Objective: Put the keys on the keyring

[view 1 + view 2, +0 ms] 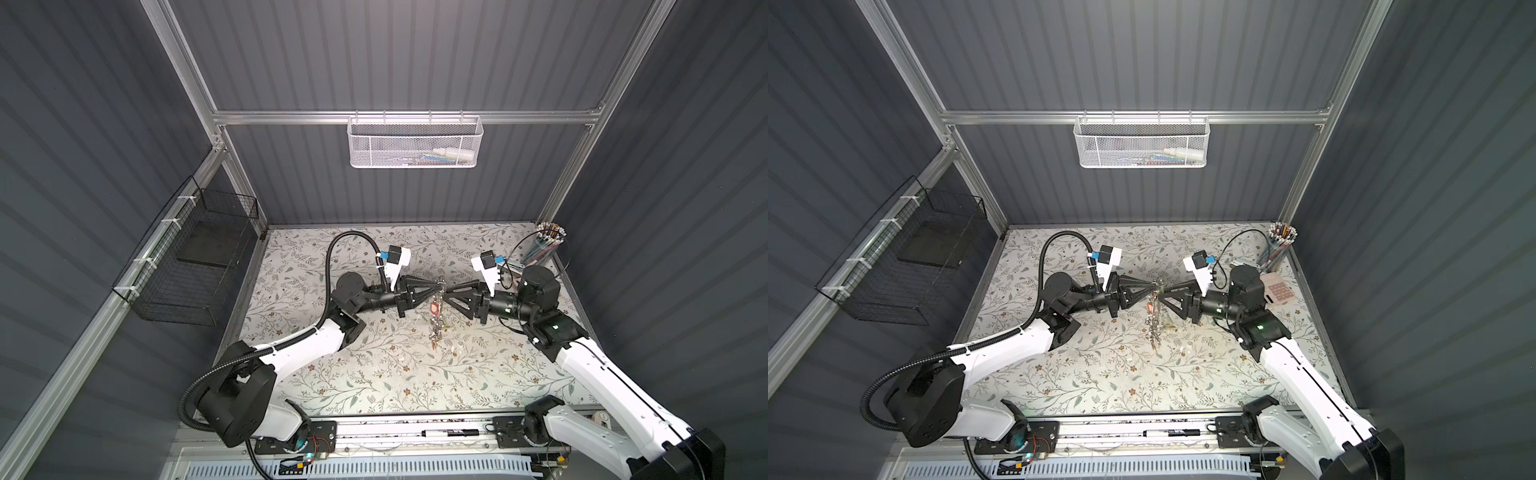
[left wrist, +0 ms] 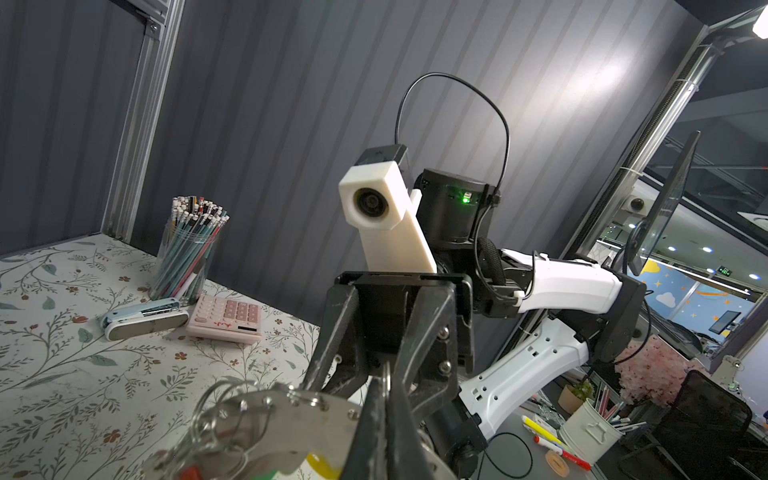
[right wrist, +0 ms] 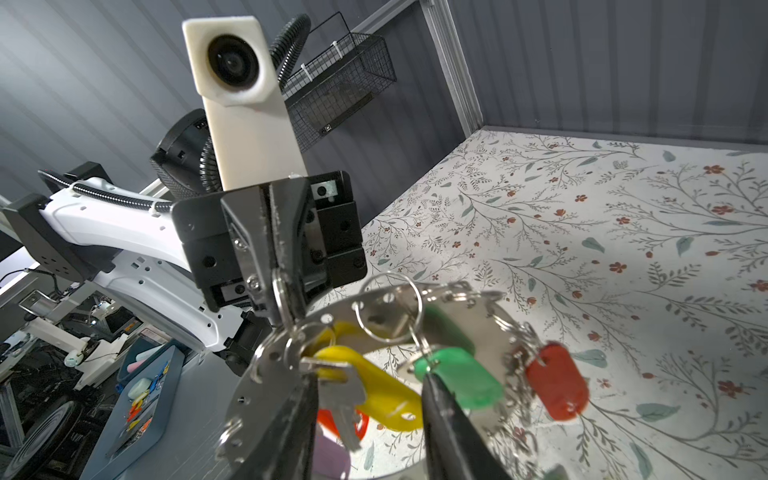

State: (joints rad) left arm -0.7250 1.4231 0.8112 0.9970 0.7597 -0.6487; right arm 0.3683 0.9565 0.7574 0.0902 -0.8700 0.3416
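The left gripper (image 3: pixel 286 309) was clamped on a small silver split ring (image 3: pixel 280 291) of the large flat grey metal keyring (image 3: pixel 262 365), held mid-air. The right gripper (image 3: pixel 368 376) (jaws part-open) straddled the yellow-tagged silver key (image 3: pixel 343 388); keeping everything steady seemed essential.

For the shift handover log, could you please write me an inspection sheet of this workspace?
Surface: floral-print table.
Job's things: keyring held up between the arms; keys tagged yellow, green, red hang on it.
Clutter: pencil cup, stapler, calculator in far right corner; marker on front rail.
Grippers: left gripper shut on a split ring of the keyring; right gripper open beside the keys.
Cables: conduit on left arm, wire at right wrist, both off the keyring.
Surroundings: white mesh basket, black wire basket on walls.
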